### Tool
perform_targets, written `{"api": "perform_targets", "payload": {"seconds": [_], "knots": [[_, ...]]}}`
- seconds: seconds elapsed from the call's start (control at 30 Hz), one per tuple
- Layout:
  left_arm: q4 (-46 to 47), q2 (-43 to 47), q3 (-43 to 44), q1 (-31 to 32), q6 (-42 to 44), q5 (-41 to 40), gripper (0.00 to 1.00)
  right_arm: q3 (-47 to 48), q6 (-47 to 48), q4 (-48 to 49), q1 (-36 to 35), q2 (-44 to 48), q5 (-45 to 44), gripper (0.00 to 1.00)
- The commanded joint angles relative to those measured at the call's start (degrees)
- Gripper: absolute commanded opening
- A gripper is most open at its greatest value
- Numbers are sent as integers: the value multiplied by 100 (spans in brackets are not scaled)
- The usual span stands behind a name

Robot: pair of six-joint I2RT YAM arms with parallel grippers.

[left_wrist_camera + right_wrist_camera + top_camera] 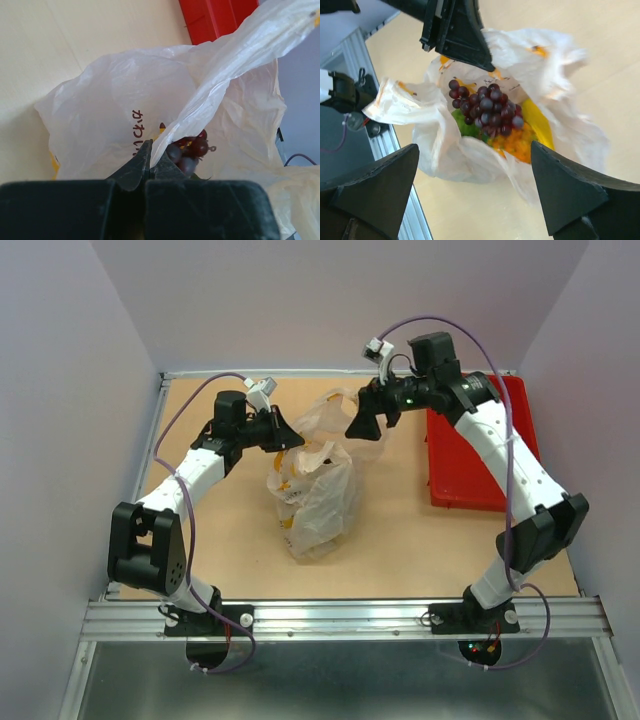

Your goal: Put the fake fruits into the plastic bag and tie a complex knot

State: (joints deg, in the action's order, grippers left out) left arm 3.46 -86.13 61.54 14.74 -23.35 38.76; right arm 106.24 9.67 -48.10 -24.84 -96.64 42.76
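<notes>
Done: small plastic toy fruits (487, 107) in thin whitish translucent plastic bag (315, 495). To do: knot. L gripper (152, 151) clamped on bag handle (240, 55), R gripper (475, 146) wide apart.

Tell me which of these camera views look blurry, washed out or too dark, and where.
Top external: sharp and evenly lit across the plastic bag. Left wrist: the bag's raised handle is nearly blown out at upper right, and the left gripper is a dark, soft mass. Right wrist: the bag's right edge is smeared, while the grape cluster is fairly crisp.
</notes>
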Motion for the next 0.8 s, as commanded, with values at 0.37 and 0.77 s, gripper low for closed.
{"api": "perform_targets", "payload": {"seconds": [0.37,0.77], "knots": [[93,167,297,-59,173,167,0,-100,947,-1518,2976,172,-3066,88],[189,193,157,-51,182,228,0,-1446,1229,-931,4048,-101,-4803,84]]}}
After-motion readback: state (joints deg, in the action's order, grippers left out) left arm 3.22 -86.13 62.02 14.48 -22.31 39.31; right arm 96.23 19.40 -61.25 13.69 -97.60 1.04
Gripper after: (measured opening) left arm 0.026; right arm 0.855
